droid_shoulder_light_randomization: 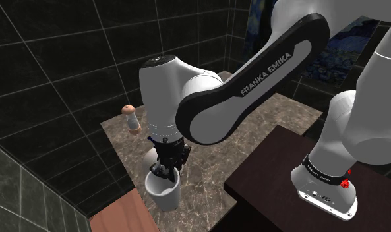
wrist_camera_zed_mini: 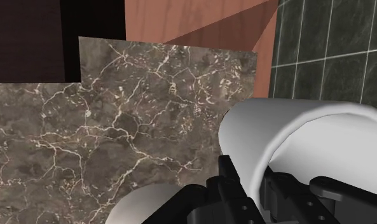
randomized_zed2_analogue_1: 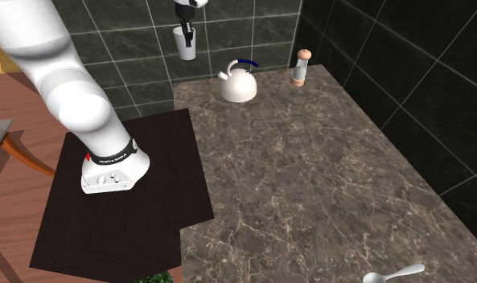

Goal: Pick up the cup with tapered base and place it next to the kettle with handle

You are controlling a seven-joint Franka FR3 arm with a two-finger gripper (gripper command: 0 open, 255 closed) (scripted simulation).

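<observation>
Cup [droid_shoulder_light_randomization: 165, 192] status: white, rigid, smooth-walled. We judge it light but slippery. The gripper [droid_shoulder_light_randomization: 163, 170] is clamped on its rim wall, with one finger apparently inside the mouth. The cup hangs clear above the marble counter [randomized_zed2_analogue_1: 309, 177], on the far side of the kettle [randomized_zed2_analogue_1: 238, 84] from the grinder [randomized_zed2_analogue_1: 300, 67]. A rim pinch suits it, since the tapered base gives less purchase. We expect it to be tippy on set-down, so lower it level and release gently.
</observation>
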